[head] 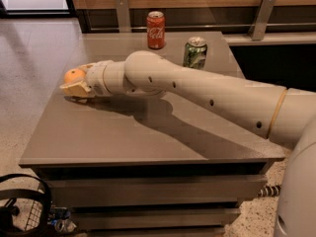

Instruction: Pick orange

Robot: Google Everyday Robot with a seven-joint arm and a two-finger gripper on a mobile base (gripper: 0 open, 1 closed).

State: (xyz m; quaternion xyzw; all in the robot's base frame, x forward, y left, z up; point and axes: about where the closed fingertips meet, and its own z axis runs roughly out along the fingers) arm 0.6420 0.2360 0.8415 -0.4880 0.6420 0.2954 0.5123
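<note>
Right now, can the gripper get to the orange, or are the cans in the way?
Probably yes. The gripper is right at the orange near the left edge of the table. The red can and green can stand farther back, so nothing seems to block it.
</note>
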